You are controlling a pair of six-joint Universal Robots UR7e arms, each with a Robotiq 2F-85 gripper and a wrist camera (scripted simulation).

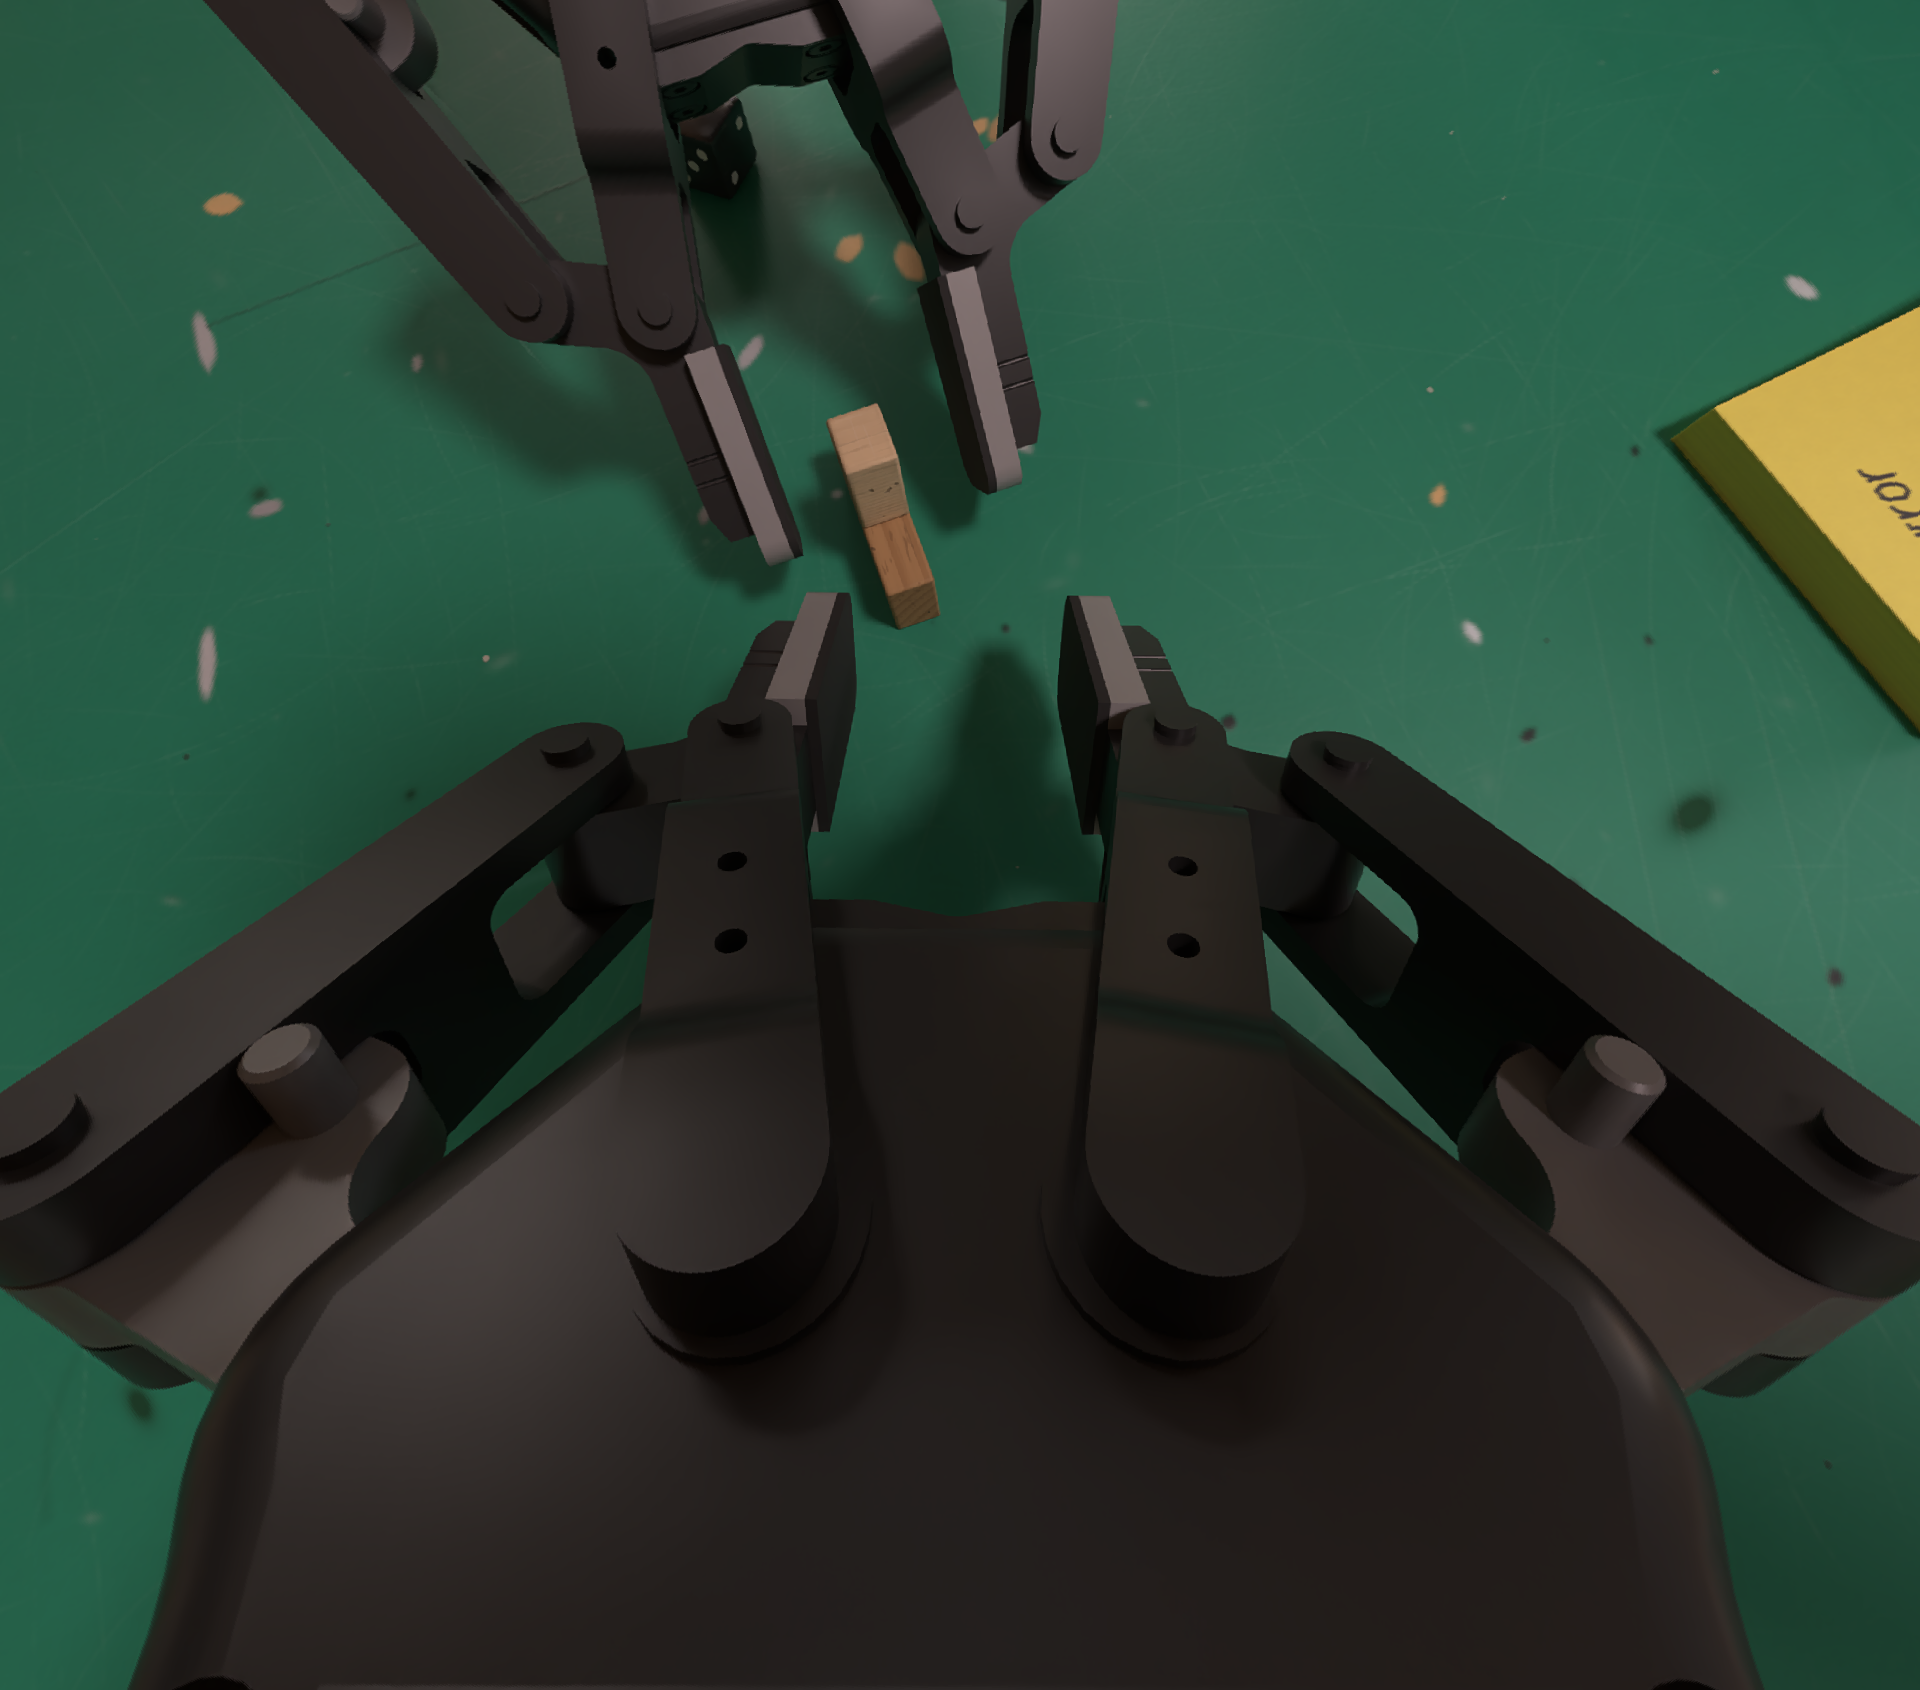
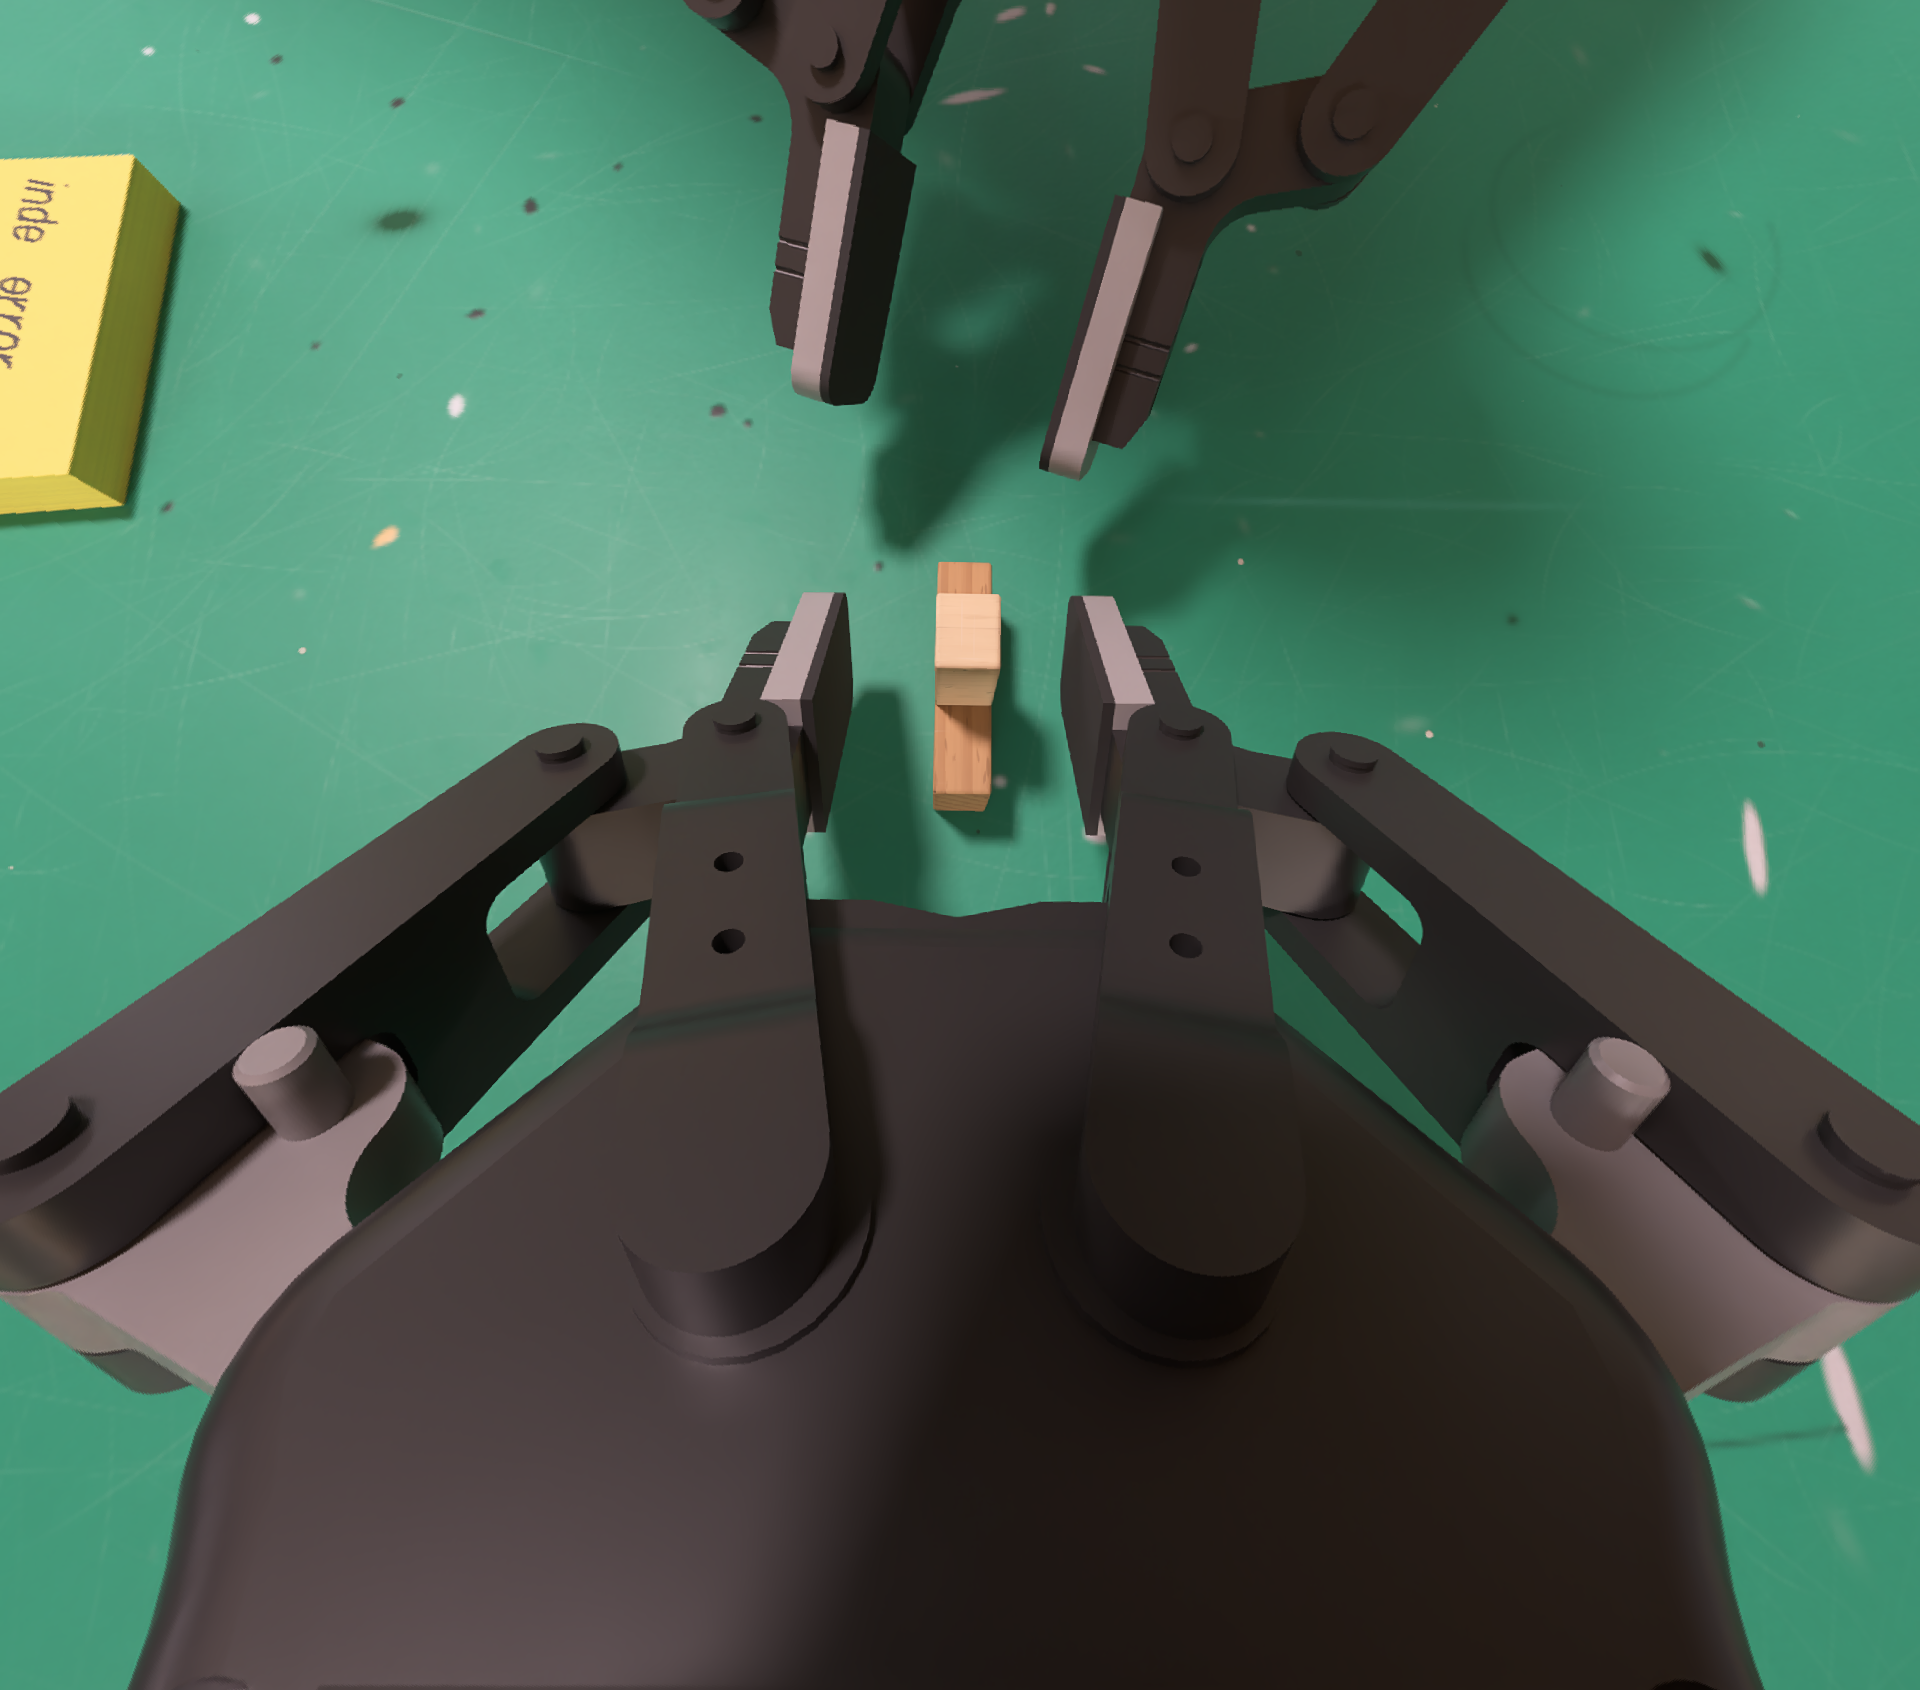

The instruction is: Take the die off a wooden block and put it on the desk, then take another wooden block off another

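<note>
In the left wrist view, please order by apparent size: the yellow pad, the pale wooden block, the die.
1. yellow pad, though the frame edge cuts it off.
2. pale wooden block.
3. die, farther from the camera and partly hidden behind the right gripper, so its rank is unsure.

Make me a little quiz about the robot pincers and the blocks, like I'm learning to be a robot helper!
1. True or false: the black die sits on the green desk, away from the blocks.
2. Which block is on top? A) the pale wooden block B) the darker wooden block C) the yellow pad
3. Fill in the gap: the right pincer has one finger on each side of the stack, and its jaws are ____.

Key
1. True. It stands on the desk behind the right pincer in the left wrist view.
2. A. The pale block lies on the darker one.
3. Open. The left pincer is open too, holding nothing.
</note>
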